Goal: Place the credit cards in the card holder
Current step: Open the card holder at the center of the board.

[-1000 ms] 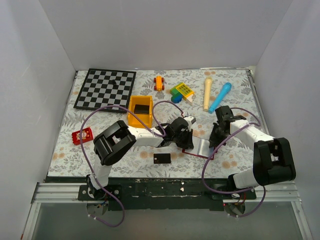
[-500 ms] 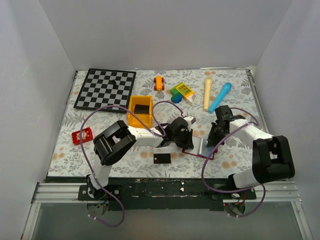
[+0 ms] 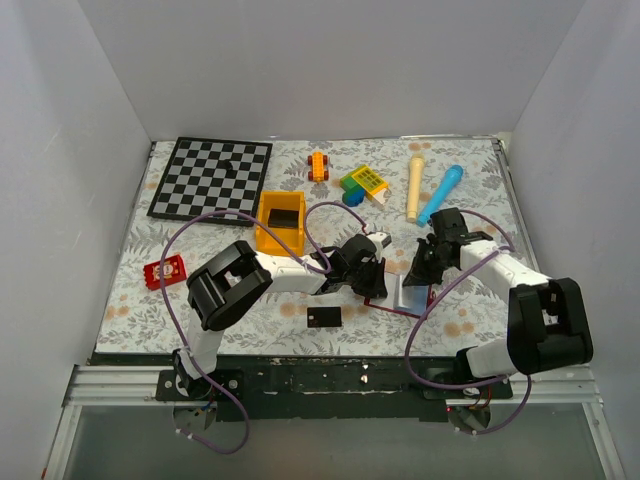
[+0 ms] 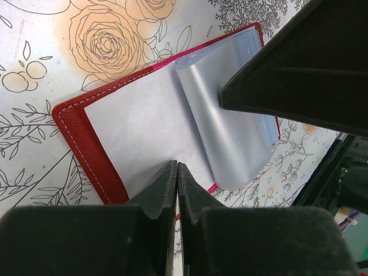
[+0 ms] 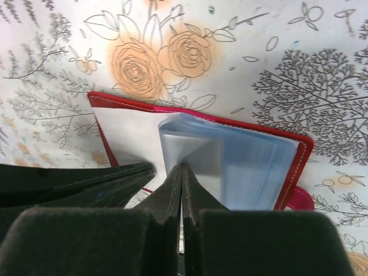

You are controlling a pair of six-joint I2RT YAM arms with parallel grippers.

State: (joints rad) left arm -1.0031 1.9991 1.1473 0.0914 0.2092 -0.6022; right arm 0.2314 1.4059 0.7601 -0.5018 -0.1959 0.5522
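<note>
White walls are seen around a table (image 3: 470, 160) covered with a flower-printed sheet. Near its front edge the card holder (image 3: 400, 300) is laid open, red cover down and pale blue pockets (image 5: 253, 167) up, between the two grippers.

The left gripper (image 3: 374, 283) is closed, with the near edge of the holder between its fingers. In the left wrist view its tips (image 4: 176, 168) are set at the near edge of the holder's pale inner page (image 4: 144, 115).

The right gripper (image 3: 418, 278) is likewise closed. In the right wrist view its tips (image 5: 181, 169) are placed against a grey pocket leaf (image 5: 192, 155) that is raised from the stack. Whether that leaf is pinched cannot be told.

One black card (image 3: 324, 317) is left flat on the sheet, to the left of the holder and apart from it.

Further back a yellow bin (image 3: 281, 222), a chessboard (image 3: 212, 177), a small red toy (image 3: 166, 271), an orange toy car (image 3: 318, 165), a cream stick (image 3: 415, 187) and a blue stick (image 3: 440, 194) are spread out.
</note>
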